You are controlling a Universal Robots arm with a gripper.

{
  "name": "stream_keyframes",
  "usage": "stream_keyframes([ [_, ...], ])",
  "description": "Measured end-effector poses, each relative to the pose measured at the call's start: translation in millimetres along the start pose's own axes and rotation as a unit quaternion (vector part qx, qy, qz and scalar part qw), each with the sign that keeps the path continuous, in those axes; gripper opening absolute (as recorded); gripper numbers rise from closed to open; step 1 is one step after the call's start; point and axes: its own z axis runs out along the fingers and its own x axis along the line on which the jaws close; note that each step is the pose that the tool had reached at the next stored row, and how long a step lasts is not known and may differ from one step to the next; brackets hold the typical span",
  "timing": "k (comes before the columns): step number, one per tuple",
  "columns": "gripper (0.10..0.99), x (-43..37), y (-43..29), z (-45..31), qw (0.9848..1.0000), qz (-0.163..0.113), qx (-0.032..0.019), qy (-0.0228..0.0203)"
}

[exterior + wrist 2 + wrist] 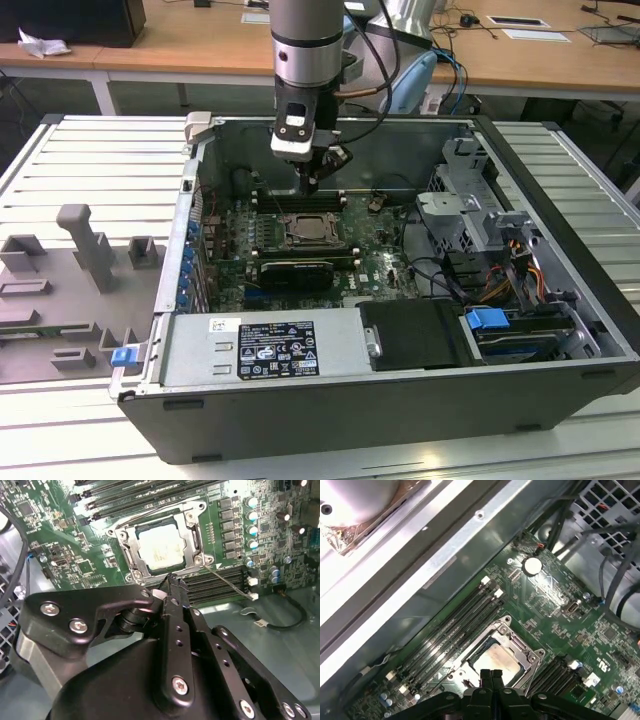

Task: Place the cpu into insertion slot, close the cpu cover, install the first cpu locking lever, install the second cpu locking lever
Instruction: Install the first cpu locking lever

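1. The gripper point(312, 185) hangs inside the open computer case point(330, 420), directly above the processor area of the green motherboard point(60, 540). In both wrist views its two fingers are pressed together with nothing between them, which suits pushing or hooking a thin part more than carrying one.

2. The cpu point(160, 547) is no longer a thing to carry. Its pale metal top lies flat and square inside the insertion slot point(134, 536), and this probably explains the empty fingers.

3. The cpu cover point(192, 534) lies down over the chip. Its silver frame surrounds the pale top on all sides, and the chip shows through the middle opening. Judging from this, seating the chip and closing the cover are both done.

4. In the second wrist view, a thin wire locking lever point(227, 582) leaves the socket's near corner and slants out across the black memory slots point(220, 575). It does not hug the frame, so it looks unlatched.

5. A second wire lever point(150, 515) runs close along the far edge of the cover. Whether it is hooked under its catch cannot be told.

6. The closed fingertips point(170, 580) sit just beside the socket's near edge, close to the root of the slanting lever. That position fits work on the levers, though no contact with either wire is visible.
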Motion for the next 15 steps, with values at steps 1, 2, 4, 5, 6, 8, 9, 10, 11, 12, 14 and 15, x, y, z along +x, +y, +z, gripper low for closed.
stream_keyframes([
  [1, 0.106, 0.0, 0.0, 0.0, 1.0, -0.003, -0.0001, 0.0003],
  [2, 0.106, 0.0, -0.1, 0.0, 0.9999, -0.011, -0.0001, 0.0008],
  [4, 0.106, -0.1, -0.1, 0.0, 0.9998, -0.018, -0.0002, 0.0014],
  [5, 0.106, -0.1, -0.1, 0.0, 0.9998, -0.021, -0.0003, 0.0017],
  [6, 0.106, -0.1, -0.1, 0.0, 0.9997, -0.025, -0.0004, 0.002],
  [8, 0.106, -0.1, -0.1, 0.0, 0.9992, -0.04, -0.0006, 0.0032],
  [9, 0.106, -0.1, -0.1, 0.0, 0.999, -0.045, -0.0007, 0.0036],
  [10, 0.106, -0.1, -0.1, 0.0, 0.9988, -0.05, -0.0007, 0.004],
  [11, 0.106, -0.1, -0.1, 0.0, 0.9985, -0.055, -0.0008, 0.0044],
  [12, 0.106, -0.1, -0.1, 0.0, 0.9982, -0.059, -0.0009, 0.0047],
  [14, 0.106, -0.1, -0.1, 0.0, 0.9973, -0.073, -0.001, 0.0058],
  [15, 0.106, -0.1, -0.1, 0.0, 0.9966, -0.082, -0.0012, 0.0065],
])
